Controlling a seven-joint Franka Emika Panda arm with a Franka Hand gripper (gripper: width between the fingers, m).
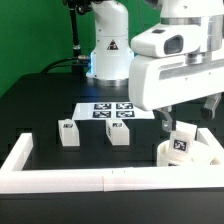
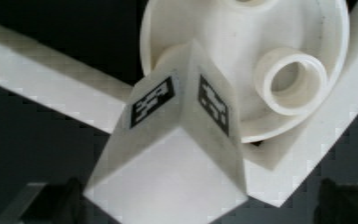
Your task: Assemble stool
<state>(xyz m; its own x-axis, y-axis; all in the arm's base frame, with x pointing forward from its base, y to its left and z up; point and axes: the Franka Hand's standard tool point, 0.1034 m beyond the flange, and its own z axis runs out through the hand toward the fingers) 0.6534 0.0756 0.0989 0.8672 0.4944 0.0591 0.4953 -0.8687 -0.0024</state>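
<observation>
The stool's round white seat (image 1: 200, 158) lies at the exterior view's right, by the front wall. One tagged white leg block (image 1: 180, 144) stands on it, a little tilted. In the wrist view the same leg block (image 2: 167, 150) rises from the seat (image 2: 229, 45) beside a round socket hole (image 2: 302, 80). My gripper (image 1: 188, 118) hangs open just above this block, and in the wrist view the gripper (image 2: 194, 205) has one dark finger on either side of it, neither touching. Two more leg blocks (image 1: 68, 133) (image 1: 118, 133) stand on the black table in the middle.
The marker board (image 1: 110, 112) lies flat behind the two loose blocks. A long white border wall (image 1: 60, 178) runs along the front and up the exterior view's left and right sides, the right one close to the seat. The robot base (image 1: 108, 55) stands at the back.
</observation>
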